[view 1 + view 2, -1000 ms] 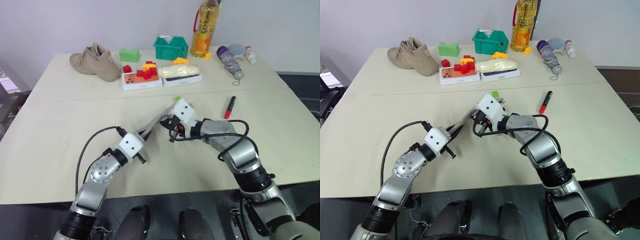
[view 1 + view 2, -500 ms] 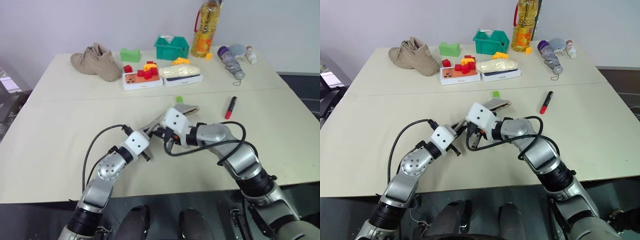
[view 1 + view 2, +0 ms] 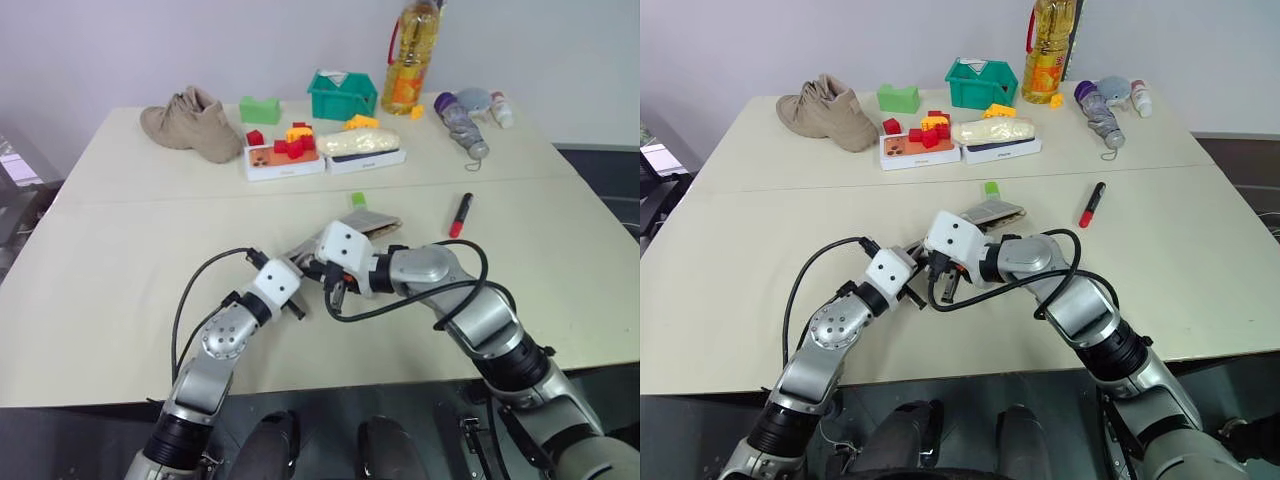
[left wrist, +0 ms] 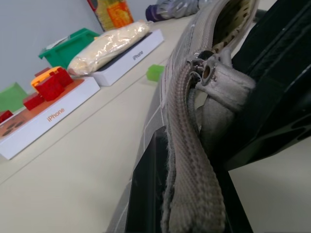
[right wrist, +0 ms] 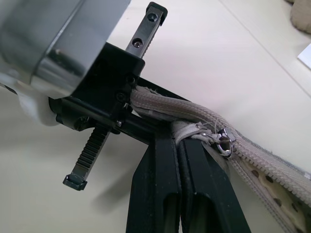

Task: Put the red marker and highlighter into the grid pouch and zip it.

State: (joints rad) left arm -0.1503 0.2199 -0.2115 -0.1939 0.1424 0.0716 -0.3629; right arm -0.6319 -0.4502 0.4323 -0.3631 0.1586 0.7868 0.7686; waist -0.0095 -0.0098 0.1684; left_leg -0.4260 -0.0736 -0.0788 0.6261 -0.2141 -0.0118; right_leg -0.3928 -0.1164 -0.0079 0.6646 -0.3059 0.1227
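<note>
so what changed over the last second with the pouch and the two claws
The right claw, shut on the zipper pull tab, has drawn back toward the left claw, sliding the zipper along the grid pouch, whose far end is now uncovered. The left claw stays shut on the pouch's near end. The red marker still lies on the table, and the green highlighter stays put.

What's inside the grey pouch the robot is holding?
Looking into the open mouth of the grid pouch, only pale dotted lining shows. Deeper in, the fabric hides everything. The red marker lies outside on the table; the highlighter sits just behind the pouch.
</note>
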